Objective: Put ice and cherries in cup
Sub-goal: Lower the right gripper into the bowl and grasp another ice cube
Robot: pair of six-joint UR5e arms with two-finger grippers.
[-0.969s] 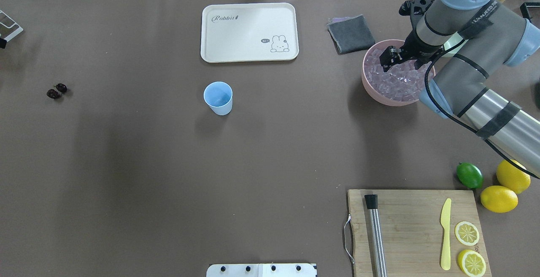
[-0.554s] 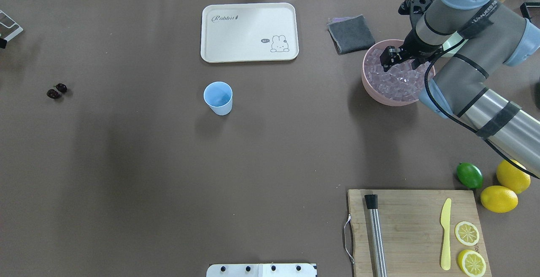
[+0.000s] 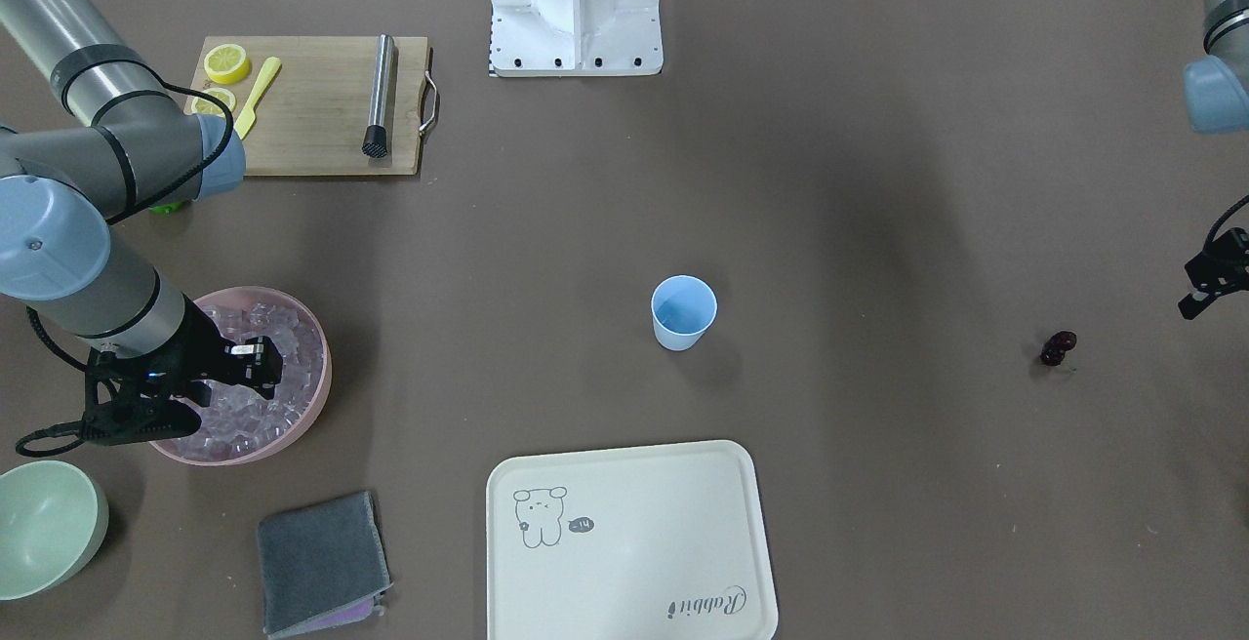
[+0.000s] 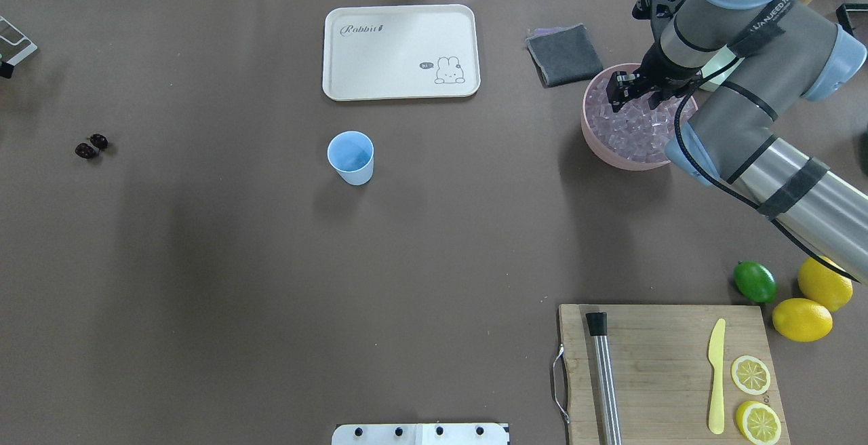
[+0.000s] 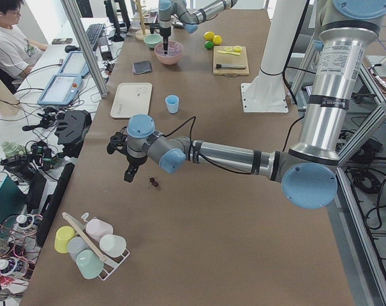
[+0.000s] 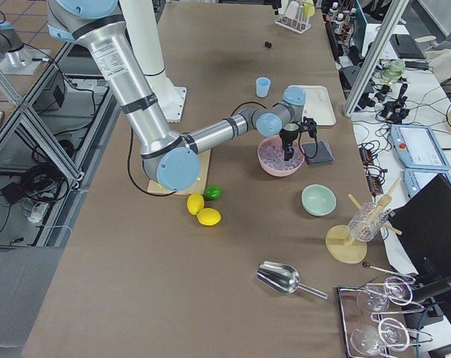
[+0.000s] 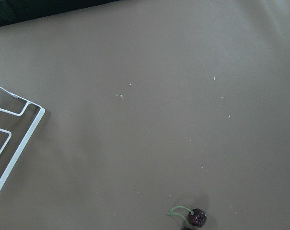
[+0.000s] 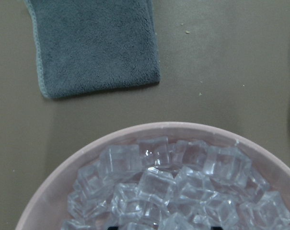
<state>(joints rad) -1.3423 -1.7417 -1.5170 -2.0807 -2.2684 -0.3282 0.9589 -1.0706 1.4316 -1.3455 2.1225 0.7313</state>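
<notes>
Right gripper (image 4: 636, 92) hangs over the ice (image 8: 156, 184) in the pink bowl (image 4: 597, 143), left gripper (image 3: 1208, 284) hovers near the cherries (image 4: 90, 146) on the surface (image 4: 434, 262), can't tell the left's jaws, right jaws partly open, can't tell if they're moving, cup (image 4: 350, 157) upright mid-surface, well apart from both.

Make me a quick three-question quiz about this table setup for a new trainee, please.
1. True or false: the small light-blue plastic cup stands empty.
2. The right gripper is at: A) cream rabbit tray, B) wide pink bowl of clear ice cubes, C) wooden cutting board.
3. How many whole yellow lemons lie by the green lime?
Key: 1 true; 2 B; 3 two.
</notes>
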